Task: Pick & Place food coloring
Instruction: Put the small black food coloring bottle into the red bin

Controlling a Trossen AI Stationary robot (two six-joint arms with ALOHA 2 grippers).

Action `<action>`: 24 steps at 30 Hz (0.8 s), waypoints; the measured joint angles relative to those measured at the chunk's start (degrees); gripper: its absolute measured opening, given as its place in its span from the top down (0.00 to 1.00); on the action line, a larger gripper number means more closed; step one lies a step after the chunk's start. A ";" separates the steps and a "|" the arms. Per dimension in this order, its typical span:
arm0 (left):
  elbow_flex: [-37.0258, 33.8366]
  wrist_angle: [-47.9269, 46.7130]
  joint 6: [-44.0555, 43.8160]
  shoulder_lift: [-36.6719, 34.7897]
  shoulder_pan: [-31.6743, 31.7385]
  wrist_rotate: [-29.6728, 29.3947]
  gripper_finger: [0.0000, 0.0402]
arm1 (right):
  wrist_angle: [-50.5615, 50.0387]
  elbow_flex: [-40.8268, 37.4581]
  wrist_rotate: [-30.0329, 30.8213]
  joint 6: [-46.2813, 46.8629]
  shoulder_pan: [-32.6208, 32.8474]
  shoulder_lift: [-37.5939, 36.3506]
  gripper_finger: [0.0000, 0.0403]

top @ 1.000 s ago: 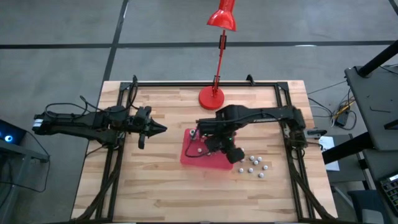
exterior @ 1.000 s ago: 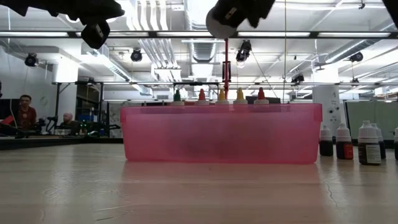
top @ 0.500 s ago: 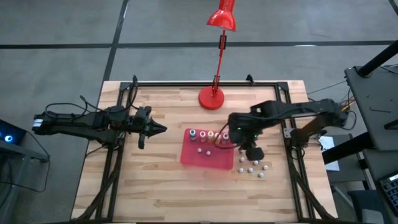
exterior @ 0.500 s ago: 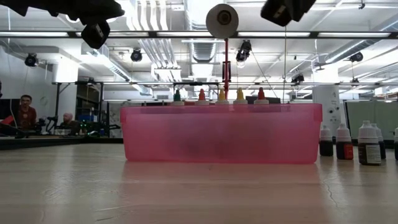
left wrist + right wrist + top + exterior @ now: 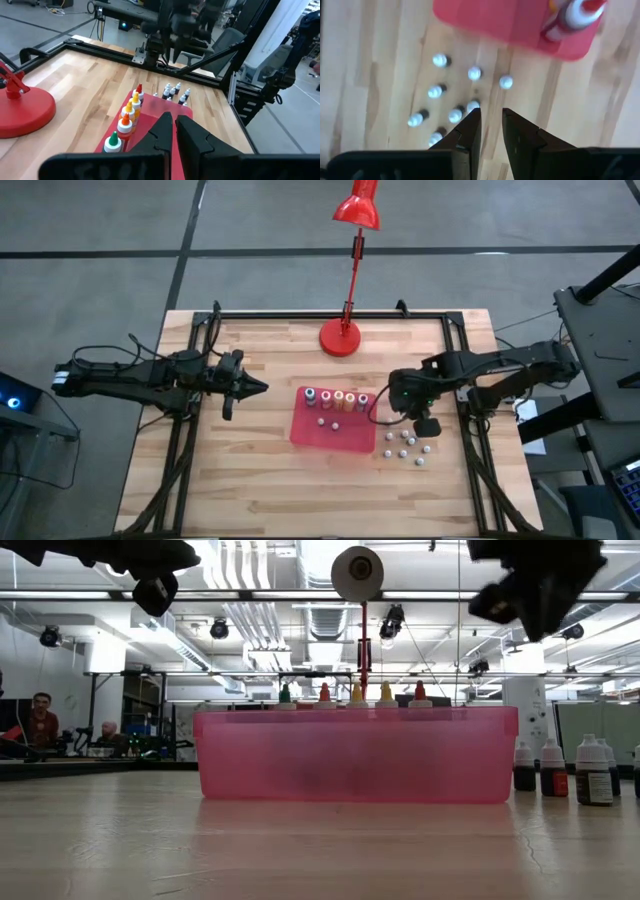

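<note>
Above table's right side we hang right gripper [image 5: 424, 423], jaws narrowly parted, empty. Loose food coloring bottles [image 5: 406, 445] stand upright just below and ahead. Tray [image 5: 330, 434] beside. Left gripper [image 5: 250, 387] shut, farther.

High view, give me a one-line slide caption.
Right tool hangs empty above white-capped bottles beside the red tray holding a row of colour-capped bottles; left tool waits shut.

I'm running this in an open-plan lab or workshop. Exposed ceiling ducts [image 5: 245, 615], strip lights [image 5: 300, 595] and people at benches [image 5: 40, 720] fill the background.
</note>
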 joint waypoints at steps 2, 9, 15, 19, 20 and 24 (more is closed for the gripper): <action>0.00 -0.01 -0.02 0.00 0.00 0.01 1.00 | 0.37 -2.47 -0.01 0.00 0.00 -0.01 0.83; 0.00 -0.03 -0.41 0.00 -0.01 0.00 1.00 | 7.90 -10.04 -0.02 -0.02 -0.01 2.08 0.83; 0.00 -0.02 -0.98 0.00 -0.01 0.00 1.00 | 12.83 -11.83 -0.01 -0.72 -0.02 4.35 0.76; 0.00 -0.03 -1.01 0.00 -0.01 0.00 1.00 | 14.38 -11.77 1.29 -1.32 -0.13 5.87 0.67; 0.00 -0.01 -1.03 0.00 0.01 0.00 1.00 | 14.73 -11.77 1.68 -1.49 -0.15 6.29 0.65; 0.00 -0.01 -1.07 0.01 -0.01 0.00 1.00 | 15.26 -11.77 2.85 -2.33 -0.20 8.18 0.57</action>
